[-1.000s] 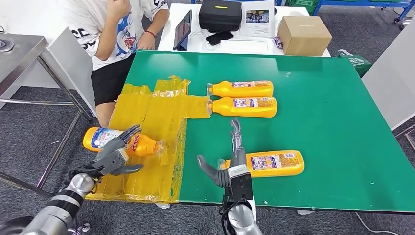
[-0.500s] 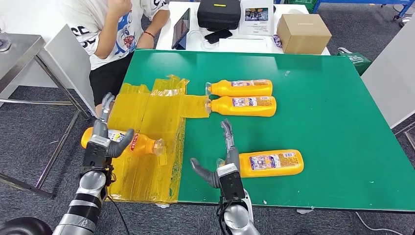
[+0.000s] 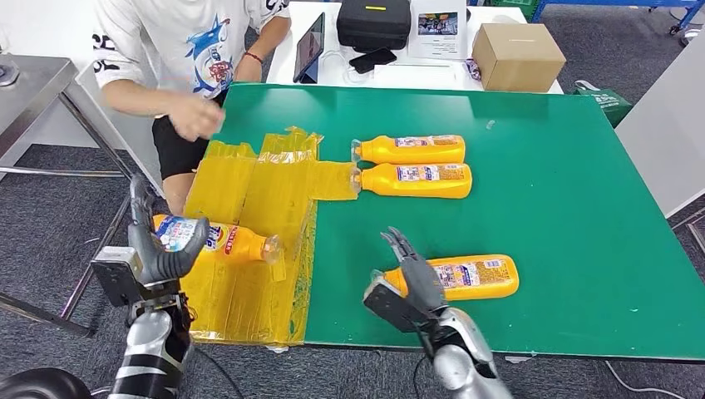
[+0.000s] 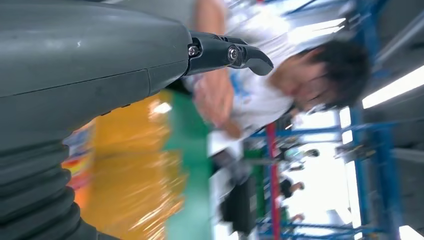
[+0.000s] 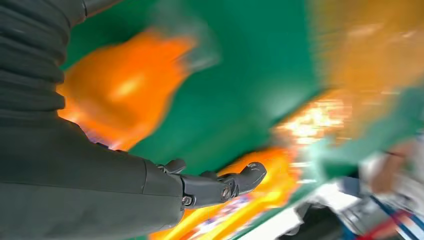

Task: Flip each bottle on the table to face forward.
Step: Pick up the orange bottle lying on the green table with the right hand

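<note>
Three orange bottles lie on the green table (image 3: 565,183): two side by side at the back (image 3: 409,150) (image 3: 413,180) and one near the front edge (image 3: 461,277). A fourth bottle (image 3: 218,240) lies on the yellow sheet (image 3: 249,191) at the left. My left hand (image 3: 156,249) stands at this bottle's base end with its fingers apart, one curling above the bottle; the left wrist view shows a finger (image 4: 227,52) stretched out. My right hand (image 3: 414,281) leans over the neck end of the front bottle, fingers spread. The right wrist view is blurred, with an orange bottle (image 5: 120,90) beside my fingers (image 5: 225,186).
A person sits at the table's back left corner, one hand (image 3: 195,118) reaching out near the yellow sheet. Behind the green table stand a black case (image 3: 374,25), a tablet (image 3: 309,50) and a cardboard box (image 3: 515,58). A metal table (image 3: 25,83) is at far left.
My left hand has swung off the top of the left bottle to stand at its base end. My right hand has tipped over toward the front bottle's neck. The person's arm came down.
</note>
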You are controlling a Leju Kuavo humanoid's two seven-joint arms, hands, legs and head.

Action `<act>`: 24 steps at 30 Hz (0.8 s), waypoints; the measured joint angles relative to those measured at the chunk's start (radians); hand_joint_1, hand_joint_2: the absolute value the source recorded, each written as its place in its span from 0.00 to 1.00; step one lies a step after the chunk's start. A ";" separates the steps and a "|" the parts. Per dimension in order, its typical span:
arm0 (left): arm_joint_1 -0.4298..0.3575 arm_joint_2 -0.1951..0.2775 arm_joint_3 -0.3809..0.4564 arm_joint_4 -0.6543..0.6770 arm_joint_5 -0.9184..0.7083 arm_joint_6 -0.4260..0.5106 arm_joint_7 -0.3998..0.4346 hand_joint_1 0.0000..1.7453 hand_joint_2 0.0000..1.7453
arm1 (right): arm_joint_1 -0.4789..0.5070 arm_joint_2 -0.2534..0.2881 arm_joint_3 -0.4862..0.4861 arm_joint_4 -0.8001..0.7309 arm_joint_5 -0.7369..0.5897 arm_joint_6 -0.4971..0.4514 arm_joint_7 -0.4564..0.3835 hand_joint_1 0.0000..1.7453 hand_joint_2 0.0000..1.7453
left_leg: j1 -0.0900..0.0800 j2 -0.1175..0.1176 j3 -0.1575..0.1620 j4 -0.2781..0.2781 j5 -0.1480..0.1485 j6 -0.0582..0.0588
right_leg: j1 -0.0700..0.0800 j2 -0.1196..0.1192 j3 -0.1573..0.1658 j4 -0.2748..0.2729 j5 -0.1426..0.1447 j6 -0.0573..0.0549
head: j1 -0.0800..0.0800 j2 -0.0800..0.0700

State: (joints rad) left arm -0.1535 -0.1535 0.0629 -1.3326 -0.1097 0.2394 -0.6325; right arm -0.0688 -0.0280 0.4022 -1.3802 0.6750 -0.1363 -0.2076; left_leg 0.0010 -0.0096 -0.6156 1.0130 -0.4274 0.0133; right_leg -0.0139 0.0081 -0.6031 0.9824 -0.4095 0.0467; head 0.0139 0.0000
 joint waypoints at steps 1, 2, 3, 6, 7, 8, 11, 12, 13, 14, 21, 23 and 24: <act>0.018 -0.007 0.000 0.003 0.001 -0.008 0.003 0.00 1.00 | 0.007 -0.030 -0.009 -0.018 0.007 0.015 0.011 0.00 1.00 | 0.000 0.000 0.000 0.000 0.000 0.001 | 0.000 0.000 0.000 0.000 0.000 0.000 | 0.000 0.000; 0.033 -0.014 0.000 0.005 0.002 -0.013 0.005 0.00 1.00 | 0.013 -0.055 -0.017 -0.034 0.012 0.024 0.017 0.00 1.00 | 0.000 0.000 0.000 0.000 -0.001 0.001 | 0.000 0.000 0.000 0.000 0.000 0.000 | 0.000 0.000; 0.045 -0.020 0.000 0.008 0.002 -0.015 0.006 0.00 1.00 | 0.019 -0.076 -0.024 -0.048 0.015 0.028 0.021 0.00 1.00 | 0.000 0.001 -0.001 0.000 -0.001 0.001 | 0.000 0.000 0.000 0.000 0.000 0.000 | 0.000 0.000; 0.064 -0.032 0.000 0.010 0.002 -0.019 0.008 0.00 1.00 | 0.029 -0.116 -0.034 -0.081 0.023 0.035 0.029 0.00 1.00 | 0.000 0.001 -0.001 0.000 -0.001 0.001 | 0.000 0.000 -0.001 0.000 0.000 0.000 | 0.000 0.000; 0.067 -0.035 0.000 0.010 0.002 -0.020 0.009 0.00 1.00 | 0.032 -0.124 -0.036 -0.088 0.024 0.038 0.031 0.00 1.00 | 0.000 0.001 -0.001 0.000 -0.001 0.001 | 0.001 0.000 -0.001 0.000 0.000 0.000 | 0.000 0.000; 0.070 -0.037 0.000 0.010 0.002 -0.021 0.009 0.00 1.00 | 0.034 -0.131 -0.037 -0.095 0.025 0.040 0.032 0.00 1.00 | 0.001 0.001 0.000 0.000 -0.001 0.001 | 0.001 0.000 -0.001 0.000 0.000 0.000 | 0.000 0.000; 0.076 -0.041 0.000 0.010 0.002 -0.023 0.011 0.00 1.00 | 0.038 -0.148 -0.038 -0.109 0.026 0.042 0.036 0.00 1.00 | 0.001 0.001 0.000 0.000 -0.001 0.001 | 0.003 0.000 -0.001 0.000 0.000 0.000 | -0.001 0.000; 0.078 -0.043 0.000 0.010 0.002 -0.025 0.014 0.00 1.00 | 0.039 -0.152 -0.038 -0.112 0.026 0.043 0.038 0.00 1.00 | 0.002 0.001 0.000 0.000 -0.001 0.001 | 0.003 0.000 -0.001 0.000 0.000 0.000 | -0.001 0.000; 0.079 -0.044 0.000 0.010 0.002 -0.028 0.019 0.00 1.00 | 0.040 -0.156 -0.038 -0.115 0.028 0.044 0.042 0.00 1.00 | 0.002 0.001 0.000 0.000 -0.001 0.001 | 0.003 0.000 -0.001 0.000 0.000 0.000 | 0.000 0.000; 0.080 -0.045 -0.001 0.011 0.000 -0.034 0.024 0.00 1.00 | 0.040 -0.160 -0.039 -0.118 0.031 0.047 0.047 0.00 1.00 | 0.002 0.001 0.000 0.000 -0.001 0.001 | 0.003 0.000 -0.001 0.000 0.000 0.000 | 0.000 0.000; 0.095 -0.050 -0.004 0.048 -0.050 -0.045 0.025 0.00 1.00 | 0.097 -0.240 -0.065 -0.174 -0.036 0.144 0.061 0.00 1.00 | 0.001 0.000 -0.001 0.000 -0.001 0.001 | 0.001 0.000 -0.001 0.000 0.000 0.000 | 0.000 0.000; 0.095 -0.050 -0.004 0.060 -0.060 -0.043 0.017 0.00 1.00 | 0.109 -0.258 -0.071 -0.182 -0.047 0.157 0.058 0.00 1.00 | 0.001 0.001 -0.001 0.000 -0.001 0.002 | 0.001 0.000 -0.001 0.000 0.000 0.000 | 0.000 0.000; 0.094 -0.050 -0.005 0.066 -0.063 -0.042 0.015 0.00 1.00 | 0.112 -0.264 -0.072 -0.185 -0.050 0.161 0.056 0.00 1.00 | 0.001 0.001 -0.001 0.000 -0.002 0.002 | 0.001 0.000 -0.001 0.000 0.000 0.000 | -0.001 0.000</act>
State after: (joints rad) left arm -0.0596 -0.2037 0.0581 -1.2671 -0.1727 0.1972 -0.6175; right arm 0.0436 -0.2920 0.3306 -1.5648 0.6254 0.0246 -0.1517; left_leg 0.0015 -0.0086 -0.6168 1.0131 -0.4289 0.0151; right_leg -0.0131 0.0081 -0.6043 0.9821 -0.4095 0.0469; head 0.0134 0.0000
